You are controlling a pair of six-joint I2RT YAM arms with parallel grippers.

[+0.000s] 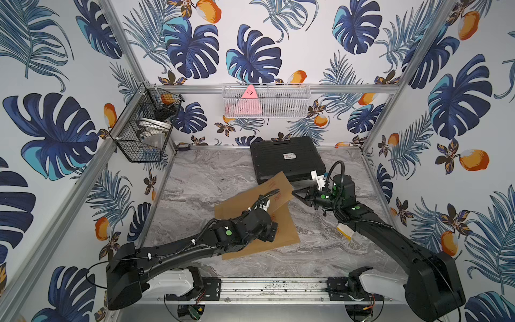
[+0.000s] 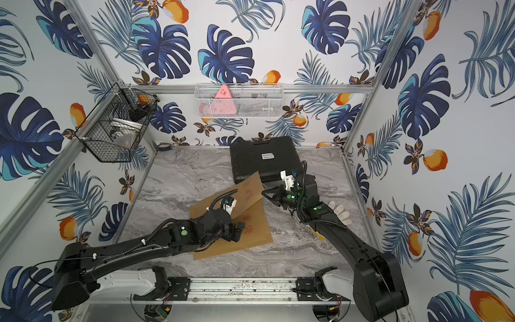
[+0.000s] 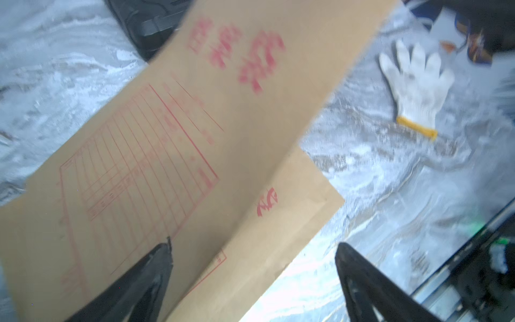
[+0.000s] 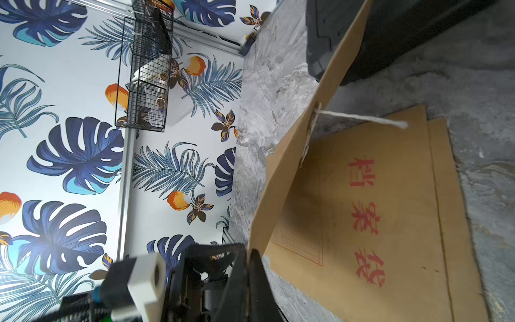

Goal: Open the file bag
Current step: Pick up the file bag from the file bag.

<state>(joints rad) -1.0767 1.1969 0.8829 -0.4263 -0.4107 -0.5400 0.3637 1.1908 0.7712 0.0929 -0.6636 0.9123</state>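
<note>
- The right gripper [image 1: 294, 191] is shut tight. It pinches the edge of the lifted brown paper file bag with red print [image 1: 287, 232].
- The left gripper [image 3: 255, 242] is open wide and holds nothing. It hangs over the bag. One finger [image 3: 150, 273] is above the red lines on the lifted bag; I cannot tell if it touches. The other finger [image 3: 362, 278] is over the table beside the bag.
- The file bag lies in the middle of the grey marble table [image 1: 209, 178]. It tilts up, and a second file bag lies flat on the table under it.
- A thin white string [image 4: 362, 118] sticks out from the underside of the lifted bag.
- A black hard plastic case [image 1: 287, 159] lies just behind the bag. In both top views the far edge of the lifted bag covers part of it.
- A white knit glove with a yellow cuff [image 2: 340, 212] lies flat on the table by the right arm, apart from the bag.
- A black wire basket [image 1: 142, 131] hangs on the left wall, and a white mesh basket [image 1: 278, 107] with a pink triangle [image 1: 248, 103] inside hangs on the back wall.
</note>
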